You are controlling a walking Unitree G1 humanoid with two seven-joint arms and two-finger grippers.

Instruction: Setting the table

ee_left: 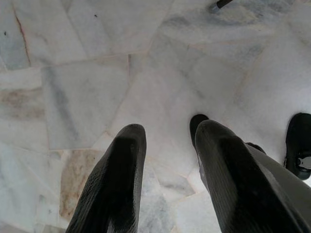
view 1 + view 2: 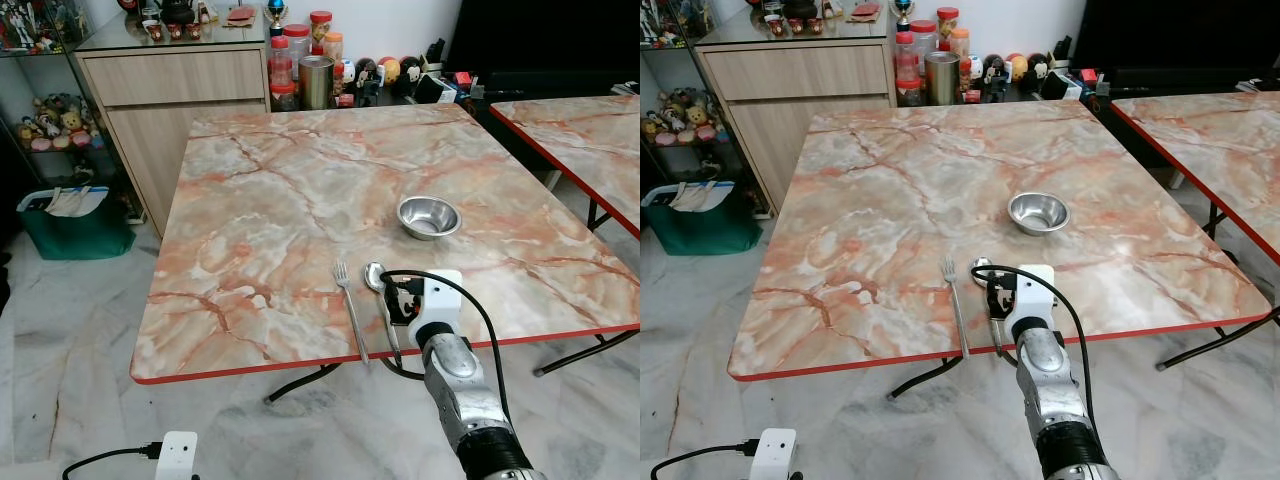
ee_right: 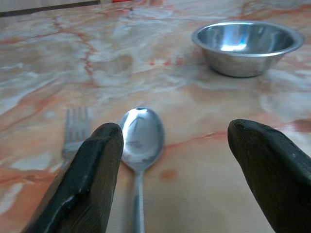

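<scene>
A steel bowl [image 2: 429, 216] sits on the marble table [image 2: 280, 190], right of centre. Nearer the front edge lie a fork [image 2: 350, 308] and a spoon [image 2: 381, 300] side by side, handles toward me. My right gripper [image 3: 175, 170] is open low over the table's front edge, one finger [image 3: 82, 179] beside the spoon's bowl [image 3: 141, 133] and the other finger [image 3: 272, 170] well to the side, nothing held. In that wrist view the steel bowl [image 3: 247, 46] stands farther off and the fork [image 3: 75, 126] is beside the spoon. My left gripper [image 1: 167, 160] hangs open over the marble floor.
A second marble table [image 2: 580, 150] stands to the right. A wooden cabinet [image 2: 170, 90] with jars and a metal canister [image 2: 316, 80] is behind the table. A green bag [image 2: 70, 220] sits on the floor at left. The white housing with cable above the floor near me is my left gripper's.
</scene>
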